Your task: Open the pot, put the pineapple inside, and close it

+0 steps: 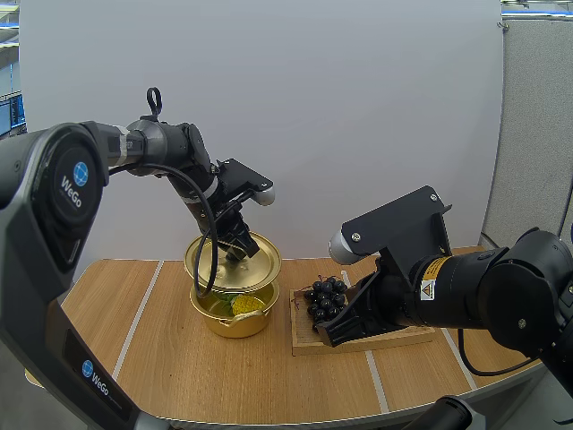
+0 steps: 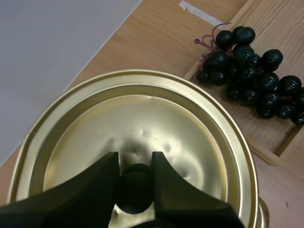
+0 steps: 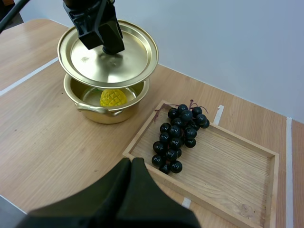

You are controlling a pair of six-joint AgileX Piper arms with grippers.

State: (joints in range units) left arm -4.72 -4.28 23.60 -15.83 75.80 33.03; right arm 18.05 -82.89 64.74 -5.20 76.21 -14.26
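The gold lid (image 1: 235,260) hangs tilted just above the gold pot (image 1: 235,313), held by its black knob (image 2: 135,187). My left gripper (image 1: 236,245) is shut on that knob, its fingers (image 2: 102,183) pinching it from both sides. The yellow pineapple (image 3: 112,98) lies inside the pot (image 3: 102,111), under the raised lid (image 3: 108,53). My right gripper (image 1: 327,333) is shut with nothing in it, low over the front left corner of the wooden tray (image 1: 394,339). Its fingers (image 3: 130,183) lie together as one dark wedge.
A bunch of dark grapes (image 1: 327,296) lies on the left end of the wooden tray (image 3: 237,166), right of the pot. The grapes (image 2: 251,71) sit close beside the lid's rim. White tape lines (image 1: 141,309) cross the wooden table.
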